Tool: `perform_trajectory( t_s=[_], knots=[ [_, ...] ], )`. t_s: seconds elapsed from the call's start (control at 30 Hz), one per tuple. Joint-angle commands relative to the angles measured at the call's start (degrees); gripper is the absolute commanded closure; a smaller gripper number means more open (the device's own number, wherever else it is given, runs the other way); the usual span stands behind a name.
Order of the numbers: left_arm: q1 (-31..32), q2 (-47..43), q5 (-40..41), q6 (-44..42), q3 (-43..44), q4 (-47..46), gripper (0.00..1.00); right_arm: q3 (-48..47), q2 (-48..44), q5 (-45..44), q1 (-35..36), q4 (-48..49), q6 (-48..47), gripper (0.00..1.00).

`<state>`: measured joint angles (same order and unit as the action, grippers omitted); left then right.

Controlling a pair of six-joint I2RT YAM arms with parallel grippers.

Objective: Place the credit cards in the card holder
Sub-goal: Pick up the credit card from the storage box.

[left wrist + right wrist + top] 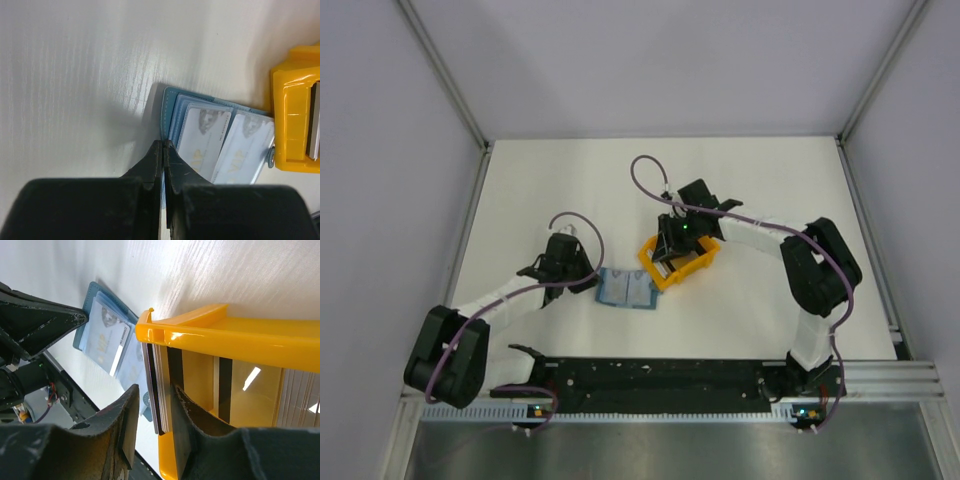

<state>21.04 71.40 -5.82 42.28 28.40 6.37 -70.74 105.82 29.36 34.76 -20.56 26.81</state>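
Observation:
The card holder lies open on the table, teal with pale blue pockets. In the left wrist view two pale printed cards sit in its pockets. My left gripper is shut, its tips pinching the holder's left edge. The credit cards stand as a thin stack on edge in the orange rack. My right gripper is open and straddles that stack, one finger inside the rack and one outside it. In the top view it is over the rack's left end.
The orange rack stands just right of the holder, almost touching it. More cards stand at its other end. White walls close the table at the back and sides. A black rail runs along the near edge.

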Motion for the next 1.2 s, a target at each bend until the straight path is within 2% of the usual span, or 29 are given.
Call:
perform_trajectory(
  t_s=[0.0,0.13,0.4,0.8,1.17],
  knots=[
    [-0.03,0.15,-2.08,0.17,1.92,-3.30,1.00,-1.33,-2.98,-1.93,0.92,2.63,0.79,0.67],
    [-0.21,0.15,-2.09,0.17,1.92,-3.38,1.00,-1.94,-4.13,-7.12,0.83,1.67,0.70,0.59],
    [-0.56,0.06,-2.26,-0.27,2.27,-3.03,1.00,-2.03,-4.57,-11.16,-0.66,0.69,-1.32,0.52],
    [-0.82,-0.55,-2.35,-0.62,2.45,-2.50,1.00,-4.75,-2.38,-18.37,-3.21,-4.84,-3.87,0.51],
    [-1.09,-0.56,-2.52,-0.45,2.53,-2.77,1.00,-4.32,1.84,-16.45,-3.30,-7.30,-5.27,0.52]
  ],
)
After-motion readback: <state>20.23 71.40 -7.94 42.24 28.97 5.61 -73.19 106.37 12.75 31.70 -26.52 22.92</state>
